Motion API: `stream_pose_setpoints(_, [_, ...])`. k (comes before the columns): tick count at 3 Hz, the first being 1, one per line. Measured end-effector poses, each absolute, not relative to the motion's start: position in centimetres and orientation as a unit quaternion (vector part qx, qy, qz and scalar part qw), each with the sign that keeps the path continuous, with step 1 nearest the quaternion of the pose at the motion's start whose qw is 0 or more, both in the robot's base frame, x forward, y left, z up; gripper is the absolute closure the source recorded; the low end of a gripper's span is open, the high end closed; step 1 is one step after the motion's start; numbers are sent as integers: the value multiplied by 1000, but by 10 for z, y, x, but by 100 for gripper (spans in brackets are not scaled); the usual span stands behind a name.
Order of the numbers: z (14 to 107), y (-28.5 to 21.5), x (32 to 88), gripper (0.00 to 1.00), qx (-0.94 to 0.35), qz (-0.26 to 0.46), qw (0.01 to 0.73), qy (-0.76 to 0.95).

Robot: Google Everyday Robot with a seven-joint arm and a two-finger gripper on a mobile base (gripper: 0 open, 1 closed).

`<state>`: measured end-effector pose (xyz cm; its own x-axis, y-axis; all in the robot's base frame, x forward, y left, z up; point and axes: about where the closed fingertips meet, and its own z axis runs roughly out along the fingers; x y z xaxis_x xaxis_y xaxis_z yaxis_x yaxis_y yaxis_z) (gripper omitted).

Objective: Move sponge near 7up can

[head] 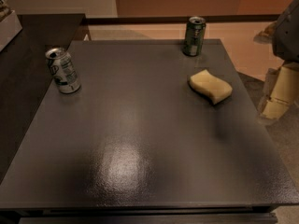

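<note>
Saw the gripper [280,94] off the right edge of the table [140,139], not touching anything on it. It was fully open. Found the sponge [210,86] lying flat on the right side of the tabletop, nearest the gripper but apart from it. Spotted a dark green can [194,36] standing near the sponge, at the back edge. Clocked the 7up can [63,70] standing over by the left edge, well apart from the sponge.
</note>
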<state>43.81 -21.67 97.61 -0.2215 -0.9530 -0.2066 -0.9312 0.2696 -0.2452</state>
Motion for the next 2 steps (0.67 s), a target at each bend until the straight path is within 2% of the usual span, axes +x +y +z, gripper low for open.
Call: stream_pose_setpoints(2, [976, -208, 455, 0, -600, -23, 160, 783])
